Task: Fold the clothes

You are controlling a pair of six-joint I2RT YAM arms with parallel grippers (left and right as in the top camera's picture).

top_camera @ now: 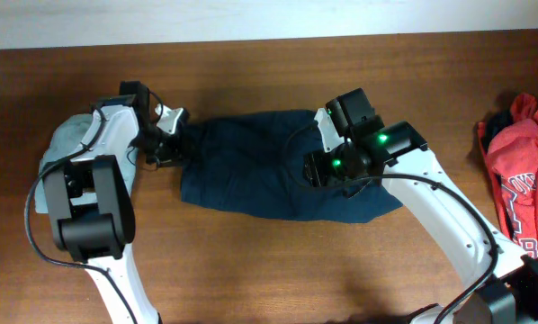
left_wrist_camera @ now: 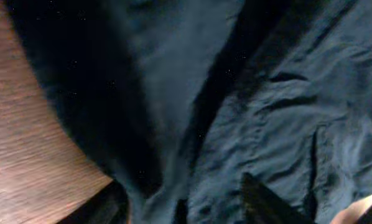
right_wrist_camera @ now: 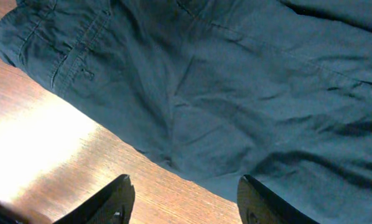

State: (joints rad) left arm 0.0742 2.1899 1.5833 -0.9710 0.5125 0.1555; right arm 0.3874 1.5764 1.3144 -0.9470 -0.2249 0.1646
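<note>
L gripper (left_wrist_camera: 183, 190): jaws apart, nothing pinched, navy shorts (left_wrist_camera: 267, 112) directly under it. R gripper (right_wrist_camera: 185, 183): spread too, empty, shorts beneath it, bare table (right_wrist_camera: 61, 143) off to the side. Best approach, imo: lower both onto the edge, pinch all layers, lift tog. evenly.

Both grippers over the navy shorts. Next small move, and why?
Probably lower the right gripper and pinch the edge of the shorts beneath it. Its jaws stand open above the cloth. The left gripper is also open, over the other end.
</note>
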